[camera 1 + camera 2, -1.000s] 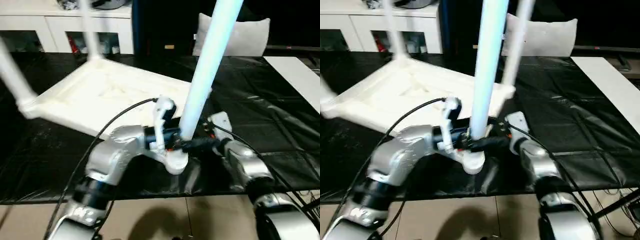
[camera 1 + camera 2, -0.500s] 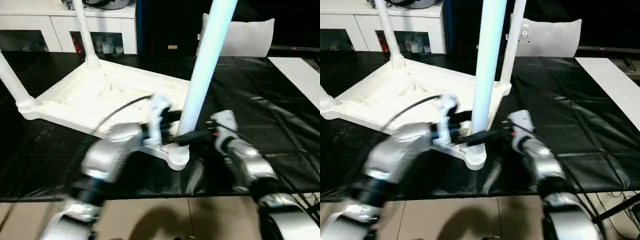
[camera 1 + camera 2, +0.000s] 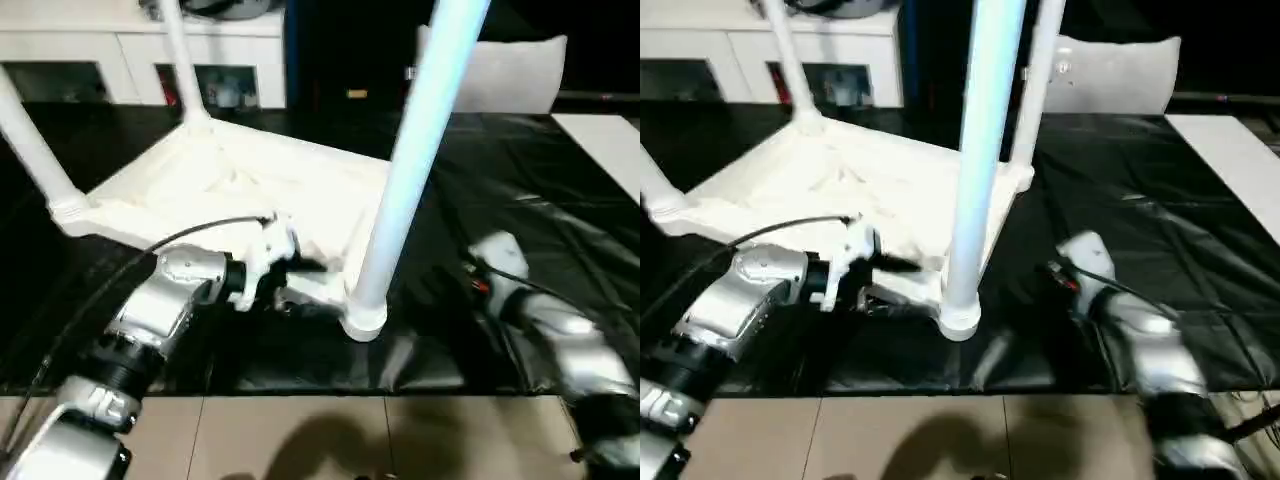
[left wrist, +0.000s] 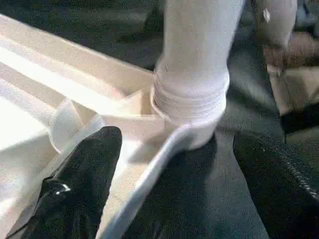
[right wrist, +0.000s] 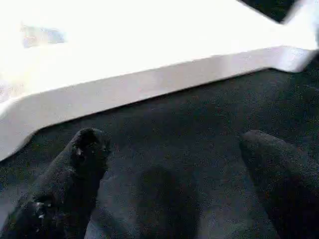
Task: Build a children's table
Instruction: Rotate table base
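The children's table lies upside down on the black-covered work table, its white top (image 3: 230, 195) ribbed side up. White legs stand upright in its corner sockets: the near leg (image 3: 410, 170) in the front socket (image 3: 363, 322), others at the left (image 3: 35, 150) and back (image 3: 185, 70). My left gripper (image 4: 177, 139) is open, one finger (image 4: 79, 184) over the top's underside and the other outside, with the rim running between them just short of the near leg. My right gripper (image 5: 174, 144) is open above the black cloth, the top's edge (image 5: 149, 89) ahead; its arm (image 3: 545, 325) is right of the near leg.
White cabinets (image 3: 90, 50) stand behind the work table, and a white cushion (image 3: 510, 75) sits at the back right. A white board (image 3: 610, 140) lies at the right edge. The work table's front edge (image 3: 300, 385) is close, with tiled floor below. A black cable (image 3: 130, 265) loops over my left arm.
Both grippers have drawn back from the base of the near leg: the left one along the rim to the left, the right one away to the right. The leg stays upright.
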You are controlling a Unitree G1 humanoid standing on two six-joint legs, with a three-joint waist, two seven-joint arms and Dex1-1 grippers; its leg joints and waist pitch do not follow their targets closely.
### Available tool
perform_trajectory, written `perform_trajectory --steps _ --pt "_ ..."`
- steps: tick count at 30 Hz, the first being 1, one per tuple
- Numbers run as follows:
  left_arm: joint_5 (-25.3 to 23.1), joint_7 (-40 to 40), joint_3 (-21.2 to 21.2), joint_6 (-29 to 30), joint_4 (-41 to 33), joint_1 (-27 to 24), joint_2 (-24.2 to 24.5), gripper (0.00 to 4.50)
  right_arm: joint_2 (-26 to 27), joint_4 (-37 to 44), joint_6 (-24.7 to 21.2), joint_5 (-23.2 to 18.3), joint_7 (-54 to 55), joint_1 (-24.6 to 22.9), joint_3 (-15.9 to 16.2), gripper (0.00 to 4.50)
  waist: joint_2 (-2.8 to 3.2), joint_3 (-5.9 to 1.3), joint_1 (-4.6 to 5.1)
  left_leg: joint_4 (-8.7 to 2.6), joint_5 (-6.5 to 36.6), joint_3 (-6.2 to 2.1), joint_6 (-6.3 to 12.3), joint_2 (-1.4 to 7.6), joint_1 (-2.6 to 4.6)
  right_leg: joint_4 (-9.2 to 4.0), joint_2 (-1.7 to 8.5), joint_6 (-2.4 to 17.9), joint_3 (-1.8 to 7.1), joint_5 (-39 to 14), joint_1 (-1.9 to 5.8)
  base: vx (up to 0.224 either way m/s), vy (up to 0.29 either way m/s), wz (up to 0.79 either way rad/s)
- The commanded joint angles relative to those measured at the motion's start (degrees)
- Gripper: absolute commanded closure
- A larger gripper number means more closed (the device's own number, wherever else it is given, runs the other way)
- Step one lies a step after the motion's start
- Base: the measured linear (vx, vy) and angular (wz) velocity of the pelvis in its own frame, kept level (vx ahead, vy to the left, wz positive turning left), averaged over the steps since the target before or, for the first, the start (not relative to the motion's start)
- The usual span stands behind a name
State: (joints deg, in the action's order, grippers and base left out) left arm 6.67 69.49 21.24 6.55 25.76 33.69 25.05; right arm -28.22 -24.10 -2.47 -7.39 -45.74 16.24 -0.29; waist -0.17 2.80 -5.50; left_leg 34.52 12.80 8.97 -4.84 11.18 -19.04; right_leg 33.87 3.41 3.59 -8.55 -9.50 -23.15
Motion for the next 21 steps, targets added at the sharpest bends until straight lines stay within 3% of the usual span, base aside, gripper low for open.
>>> perform_trajectory --steps 1,2,8,11,16,17,21 --pt "-1.82 1.2 1.11 -2.58 1.79 1.59 -0.18 0.84 -2.08 5.28 -1.99 -2.24 -4.7 -2.02 0.72 0.0 -0.06 -3.7 -0.5 -3.5 4.9 0.01 5.65 1.38 -0.71 -5.41 4.79 0.5 3.88 -20.96 4.36 0.0 0.0 0.0" --pt "-2.81 1.39 1.81 -3.83 2.87 2.26 -0.48 1.02 -3.8 8.98 -2.61 -3.5 -8.18 -4.29 1.5 0.0 -0.36 -3.67 -0.77 -3.51 4.69 0.05 5.99 1.35 -0.84 -5.51 4.67 -0.04 3.74 -21.15 4.34 0.0 0.0 0.0" --pt "-6.37 -4.6 1.89 -9.96 9.37 4.99 -2.99 1.57 -6.04 15.94 -4.59 -6.8 -13.51 -8.52 2.07 0.0 -0.81 -3.69 -1.1 -3.26 5.33 0.16 5.98 0.84 -1.05 -6.18 4.33 -2.83 3.06 -23.77 4.22 0.0 0.0 0.0" --pt "-6.91 -4.54 1.74 -12.16 12.99 6.88 -3.99 1.79 -6.39 18.72 -6.24 -7.82 -14.32 -9.85 2.78 0.0 -0.57 -3.76 -1.51 -3.39 5.31 0.06 5.86 1.11 -0.74 -6.38 4.48 -3.45 3.0 -24.03 4.04 0.0 0.0 0.0" --pt "-8.83 -4.69 2.3 -15.24 17.75 9.32 -4.48 2.13 -6.27 20.36 -7.53 -7.88 -14.06 -10.29 2.9 0.0 -0.45 -4.04 -1.48 -3.55 3.8 -0.38 5.77 1.41 -1.07 -5.79 4.78 -2.22 3.12 -19.69 4.41 0.0 0.0 0.0" --pt "-9.75 -2.59 3.29 -15.69 20.58 10.99 -4.33 2.3 -6.12 20.6 -8.16 -8.29 -14.29 -10.25 2.74 0.0 0.0 -4.03 -1.61 -3.52 3.54 -0.35 5.93 1.45 -0.96 -5.77 4.91 -1.48 3.17 -18.99 4.3 0.0 0.0 0.0" --pt "-11.02 -0.65 4.4 -16.84 24.2 12.94 -4.38 2.54 -6.38 21.31 -9.12 -9.0 -14.67 -10.62 2.76 0.0 -0.23 -3.97 -1.75 -3.58 4.08 -0.32 5.73 1.47 -0.92 -5.88 5.12 -1.01 3.19 -19.66 4.48 0.0 0.0 0.0"
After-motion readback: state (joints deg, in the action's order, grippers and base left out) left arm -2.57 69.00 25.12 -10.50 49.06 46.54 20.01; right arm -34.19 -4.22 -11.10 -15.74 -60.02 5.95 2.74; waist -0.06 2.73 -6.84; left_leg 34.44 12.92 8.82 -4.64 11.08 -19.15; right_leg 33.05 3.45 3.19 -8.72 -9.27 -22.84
